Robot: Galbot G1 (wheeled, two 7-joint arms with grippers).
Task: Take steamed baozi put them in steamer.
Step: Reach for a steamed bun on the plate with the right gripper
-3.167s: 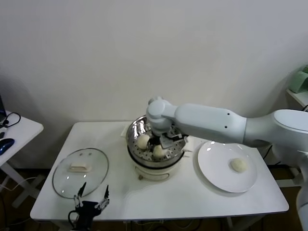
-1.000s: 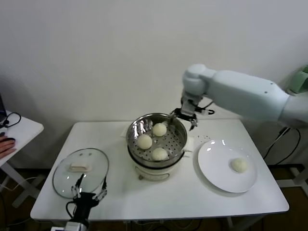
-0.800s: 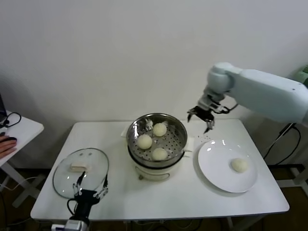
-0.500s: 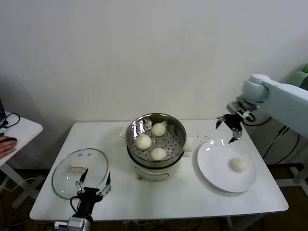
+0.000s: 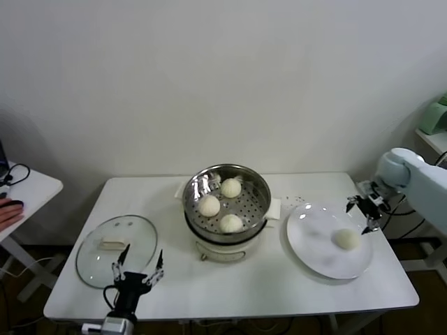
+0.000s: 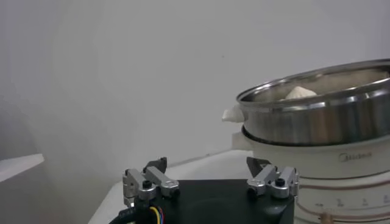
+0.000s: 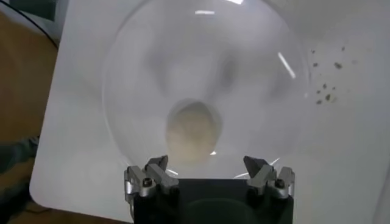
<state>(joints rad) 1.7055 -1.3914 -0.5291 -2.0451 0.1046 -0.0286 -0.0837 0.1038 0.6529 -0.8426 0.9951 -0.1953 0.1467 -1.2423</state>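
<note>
A white table (image 5: 230, 289) carries everything. At its centre stands the steamer (image 5: 227, 202) on its white pot base, with three steamed baozi (image 5: 231, 222) lying apart on the perforated bottom. To its right lies a white plate (image 5: 314, 251) bearing the fourth bun (image 5: 346, 239); to its left, a glass lid (image 5: 117, 250). The right gripper (image 5: 364, 213) hangs just above the plate's far right edge, jaws spread wide and empty – the bun sits beneath and between them. The left gripper (image 5: 137, 269) waits near the table's front edge by the lid, jaws apart – empty too
</note>
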